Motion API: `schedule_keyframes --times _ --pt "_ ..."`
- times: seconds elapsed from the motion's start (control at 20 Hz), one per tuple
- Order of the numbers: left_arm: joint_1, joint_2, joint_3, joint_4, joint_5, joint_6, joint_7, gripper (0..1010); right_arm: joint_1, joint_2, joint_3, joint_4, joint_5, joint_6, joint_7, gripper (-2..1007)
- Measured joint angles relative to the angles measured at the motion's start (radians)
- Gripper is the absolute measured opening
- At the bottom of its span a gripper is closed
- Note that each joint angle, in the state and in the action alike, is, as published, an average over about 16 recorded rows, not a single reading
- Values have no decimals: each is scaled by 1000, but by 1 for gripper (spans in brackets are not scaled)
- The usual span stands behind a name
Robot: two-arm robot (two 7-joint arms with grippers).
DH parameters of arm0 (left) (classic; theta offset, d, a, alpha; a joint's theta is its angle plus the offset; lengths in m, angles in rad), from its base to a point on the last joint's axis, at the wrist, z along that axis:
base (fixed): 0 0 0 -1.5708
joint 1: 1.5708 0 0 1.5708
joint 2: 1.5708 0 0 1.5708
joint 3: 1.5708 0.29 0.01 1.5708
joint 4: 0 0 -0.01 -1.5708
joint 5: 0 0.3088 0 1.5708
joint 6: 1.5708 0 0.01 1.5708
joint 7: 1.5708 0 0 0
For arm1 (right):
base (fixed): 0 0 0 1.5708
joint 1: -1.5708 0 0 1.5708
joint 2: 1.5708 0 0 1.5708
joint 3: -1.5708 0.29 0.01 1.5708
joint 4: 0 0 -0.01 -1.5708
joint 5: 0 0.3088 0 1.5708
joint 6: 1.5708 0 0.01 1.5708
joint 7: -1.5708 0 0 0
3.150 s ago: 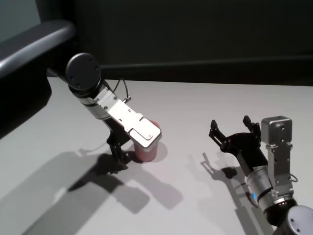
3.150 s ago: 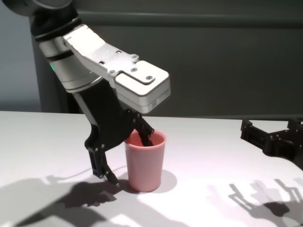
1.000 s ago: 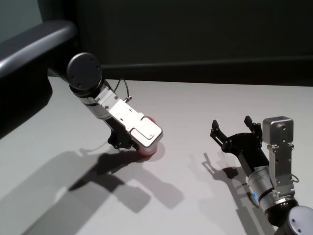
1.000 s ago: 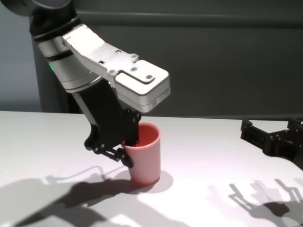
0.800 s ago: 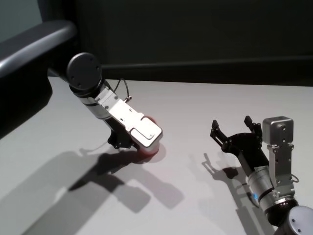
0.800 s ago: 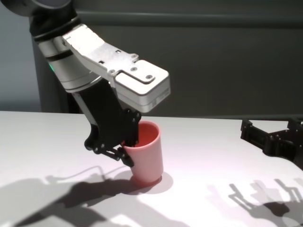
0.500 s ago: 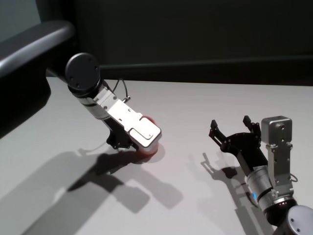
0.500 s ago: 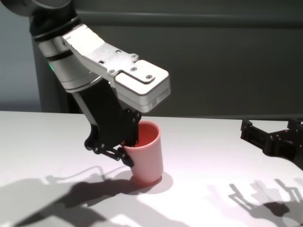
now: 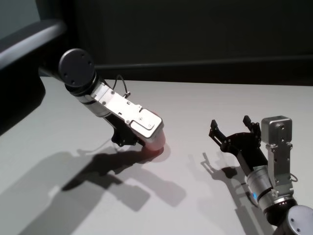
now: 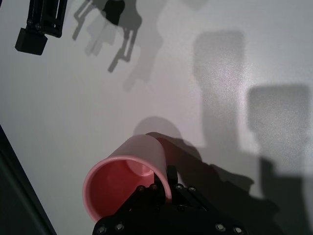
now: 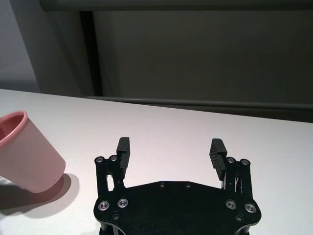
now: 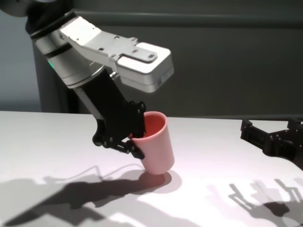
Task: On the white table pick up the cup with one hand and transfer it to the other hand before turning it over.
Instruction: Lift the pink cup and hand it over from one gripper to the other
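The pink cup (image 12: 158, 144) is tilted, its open rim up and leaning toward my left arm. Its base is at or just above the white table (image 12: 47, 137). My left gripper (image 12: 136, 142) is shut on the cup's rim, one finger inside and one outside. The left wrist view shows the cup (image 10: 129, 171) and the fingers (image 10: 166, 188) on its wall. In the head view the wrist housing hides most of the cup (image 9: 157, 143). My right gripper (image 9: 231, 123) is open and empty, low over the table to the right. It faces the table's far edge, well apart from the cup.
A dark wall and ledge (image 9: 195, 63) run along the table's far edge. The right gripper's fingers (image 11: 123, 147) and part of the right gripper (image 10: 38, 24) show in the wrist views. Arm shadows fall on the table (image 9: 122, 181).
My left gripper closed on the cup's rim, then raised and tilted the cup and carried it a little to the right. The right arm has not moved.
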Motion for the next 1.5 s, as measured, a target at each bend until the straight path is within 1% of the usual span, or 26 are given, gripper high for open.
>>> schedule_keyframes --times 0.2,0.55,0.75,0.9,1.05,1.2,1.35,1.5 --pt "19 15 -34 -6 -63 21 25 47 0 0 0 0 0 0 0 1002" --pt "69 50 -105 -22 -187 66 81 47 0 0 0 0 0 0 0 1002" --pt "109 69 -153 -34 -260 89 133 47 0 0 0 0 0 0 0 1002" --pt "145 78 -195 -41 -320 102 179 47 0 0 0 0 0 0 0 1002" --pt "185 79 -240 -48 -383 109 226 47 0 0 0 0 0 0 0 1002" --pt "225 75 -287 -52 -449 110 270 47 0 0 0 0 0 0 0 1003" --pt "265 62 -336 -51 -520 104 307 47 0 0 0 0 0 0 0 1003" --pt "300 44 -381 -48 -590 96 329 47 0 0 0 0 0 0 0 1003"
